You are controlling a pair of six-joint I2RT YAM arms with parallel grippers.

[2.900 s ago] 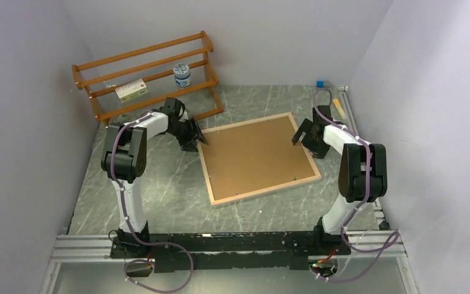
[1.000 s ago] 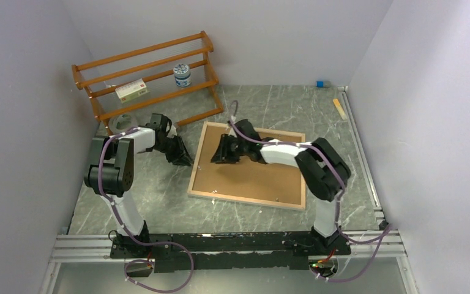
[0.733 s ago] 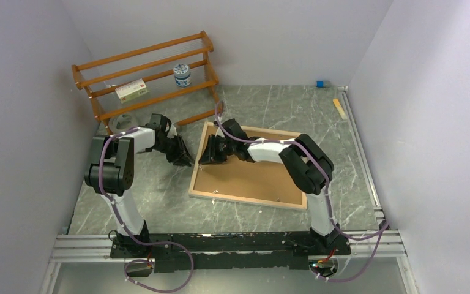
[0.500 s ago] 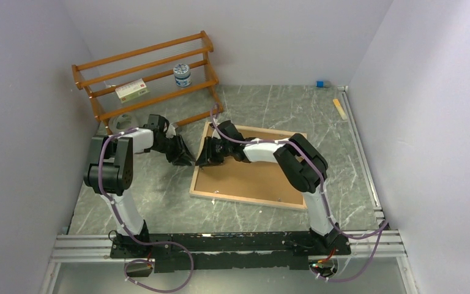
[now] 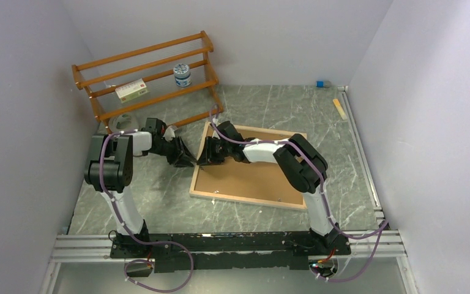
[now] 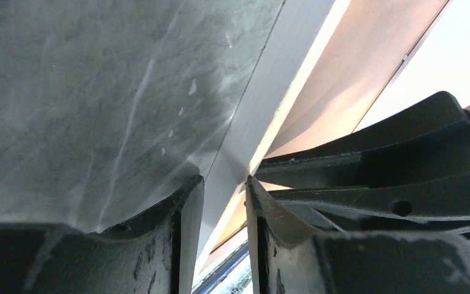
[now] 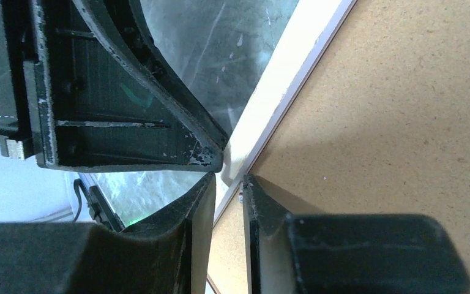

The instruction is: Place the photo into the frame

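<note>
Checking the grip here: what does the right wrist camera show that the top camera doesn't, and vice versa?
Only the right wrist view: the right fingers straddling the whitish rim of the large rectangular picture frame, the left fingers opposite. Only the top view: the orange-brown slatted wooden rack, the grey-green marbled table, the frame's full outline. Both: the brown hardboard backing facing up.

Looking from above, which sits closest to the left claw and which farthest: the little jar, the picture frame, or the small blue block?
1. The frame, right beside the left gripper.
2. The jar, on the rack behind.
3. The blue block, in the far right corner.
</note>
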